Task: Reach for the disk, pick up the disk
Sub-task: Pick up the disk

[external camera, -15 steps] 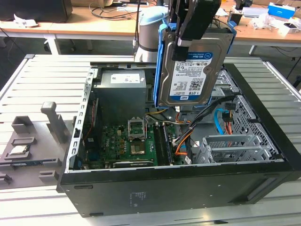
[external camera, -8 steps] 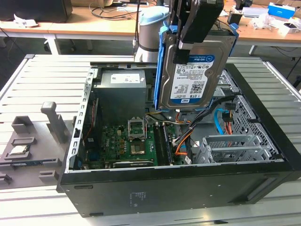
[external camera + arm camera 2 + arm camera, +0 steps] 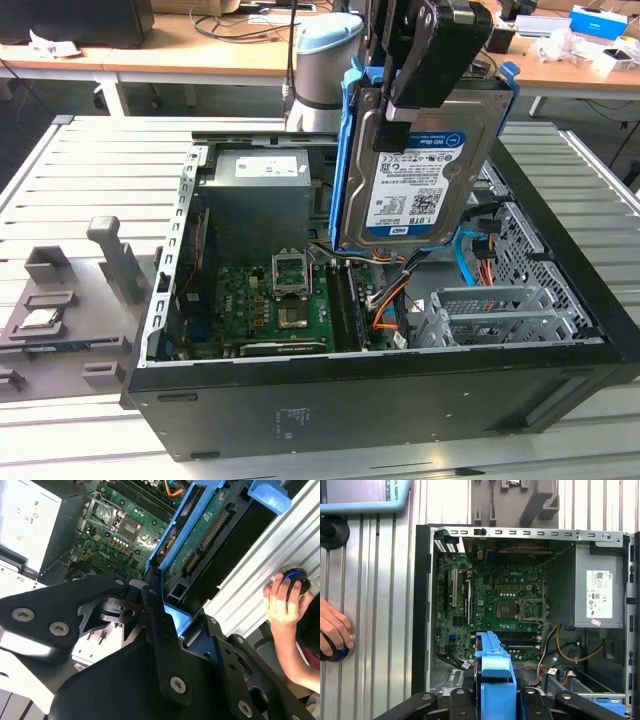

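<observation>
One disk [image 3: 415, 160] clamped in the end effector [image 3: 405, 125], hanging upright above the open computer case [image 3: 380, 385], clear of its cables [image 3: 385, 300]. Best kept vertical, grip firm on the blue frame, away from the drive cage [image 3: 480, 310].

Blue-framed silver disk [image 3: 415, 165], upright above case

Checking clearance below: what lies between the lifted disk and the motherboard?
Exterior view: just cables under the disk, held by the gripper above the motherboard.
</observation>
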Robot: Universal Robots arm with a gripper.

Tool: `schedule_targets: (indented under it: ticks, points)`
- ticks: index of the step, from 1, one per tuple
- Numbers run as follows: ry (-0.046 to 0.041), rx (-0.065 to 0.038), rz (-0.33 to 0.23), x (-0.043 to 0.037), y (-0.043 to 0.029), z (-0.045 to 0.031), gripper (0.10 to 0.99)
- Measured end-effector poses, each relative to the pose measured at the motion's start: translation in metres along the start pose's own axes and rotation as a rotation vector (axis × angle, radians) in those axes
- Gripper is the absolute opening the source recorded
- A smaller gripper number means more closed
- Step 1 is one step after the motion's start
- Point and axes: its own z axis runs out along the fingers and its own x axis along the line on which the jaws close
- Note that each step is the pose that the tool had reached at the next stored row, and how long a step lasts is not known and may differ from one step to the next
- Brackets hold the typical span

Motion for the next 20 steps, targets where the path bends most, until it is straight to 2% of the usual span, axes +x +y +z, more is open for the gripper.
schedule_targets:
  ticks: [8, 12, 15, 17, 18, 20]
  points:
    - [0.0000, 0.000, 0.000, 0.0257, 0.0006, 0.0004, 0.365]
    - [-0.0001, 0.000, 0.000, 0.0425, 0.0010, 0.0007, 0.365]
    - [0.0000, 0.000, 0.000, 0.0457, 0.0008, 0.0008, 0.365]
    - [0.0001, 0.000, 0.000, 0.0464, -0.0255, -0.0003, 0.365]
    - [0.0000, 0.000, 0.000, 0.0466, -0.0326, -0.0005, 0.365]
    - [0.0001, -0.001, 0.000, 0.0468, -0.0392, -0.0008, 0.365]
